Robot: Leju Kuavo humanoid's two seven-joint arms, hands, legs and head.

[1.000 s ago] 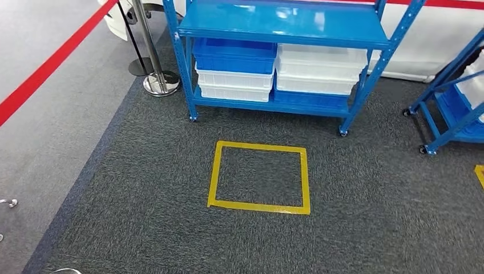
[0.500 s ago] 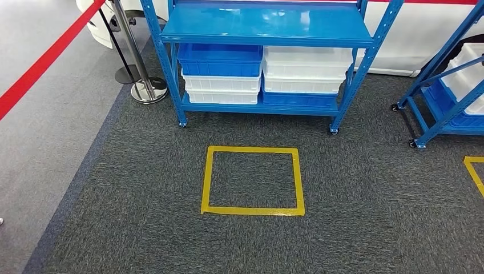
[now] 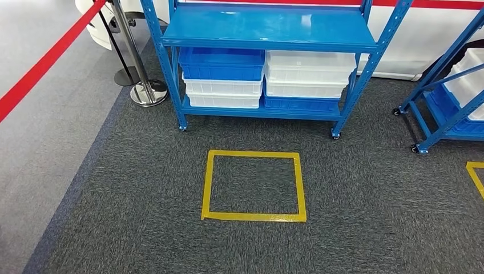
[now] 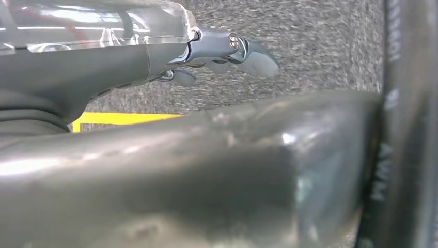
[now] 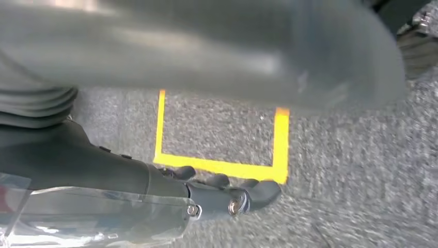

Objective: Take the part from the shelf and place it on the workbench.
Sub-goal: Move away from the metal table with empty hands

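Head view: shelf (image 3: 268, 31) stands well beyond both hands.

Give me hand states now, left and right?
Left hand: holds nothing; open.
Right hand: holds nothing; open.

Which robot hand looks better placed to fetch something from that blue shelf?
Right, only slightly. Both robot hands hang empty over the carpet, left robot hand and right robot hand, but the blue shelf and yellow square sit a little right of centre.
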